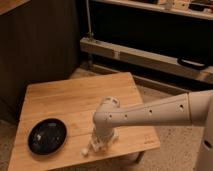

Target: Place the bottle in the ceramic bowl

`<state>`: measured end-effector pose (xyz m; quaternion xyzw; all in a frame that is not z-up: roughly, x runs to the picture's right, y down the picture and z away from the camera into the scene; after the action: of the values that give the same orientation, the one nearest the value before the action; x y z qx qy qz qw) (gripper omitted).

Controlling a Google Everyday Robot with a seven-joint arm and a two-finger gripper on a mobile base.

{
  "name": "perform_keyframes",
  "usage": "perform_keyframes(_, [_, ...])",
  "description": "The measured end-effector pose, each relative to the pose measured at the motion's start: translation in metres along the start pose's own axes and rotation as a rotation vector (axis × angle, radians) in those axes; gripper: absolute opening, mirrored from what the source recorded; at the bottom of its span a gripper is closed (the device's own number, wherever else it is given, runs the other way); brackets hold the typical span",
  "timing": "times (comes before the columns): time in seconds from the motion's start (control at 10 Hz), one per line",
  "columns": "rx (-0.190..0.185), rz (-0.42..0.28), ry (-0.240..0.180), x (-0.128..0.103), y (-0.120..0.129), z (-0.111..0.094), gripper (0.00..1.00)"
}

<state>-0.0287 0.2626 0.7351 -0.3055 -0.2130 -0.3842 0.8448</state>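
Observation:
The ceramic bowl (47, 135) is a glossy black shallow dish at the front left of the wooden table (70, 97). The bottle (89, 148) is a small white object lying near the table's front edge, right of the bowl; only its left end shows. My gripper (101, 141) points down right over it, still a little above the table surface, at the end of the white arm (150, 115) that reaches in from the right. The gripper hides most of the bottle.
The small wooden table stands on a speckled floor. Behind it are a dark cabinet wall (40, 40) and a low metal shelf rail (145, 57). The bowl sits close to the table's left front corner.

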Motion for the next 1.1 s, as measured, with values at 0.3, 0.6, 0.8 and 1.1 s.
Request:
perform_keyframes(0.3, [-0.016,0.016,-0.015,0.001,0.003,0.015,0.65])
perform_keyframes(0.6, [-0.029,0.023,-0.035,0.000,0.002,0.029,0.61])
perform_keyframes(0.8, [-0.044,0.017,-0.046,-0.002,0.000,0.032,0.40])
perform_keyframes(1.1, [-0.051,-0.002,-0.058,-0.006,-0.009,0.030,0.12])
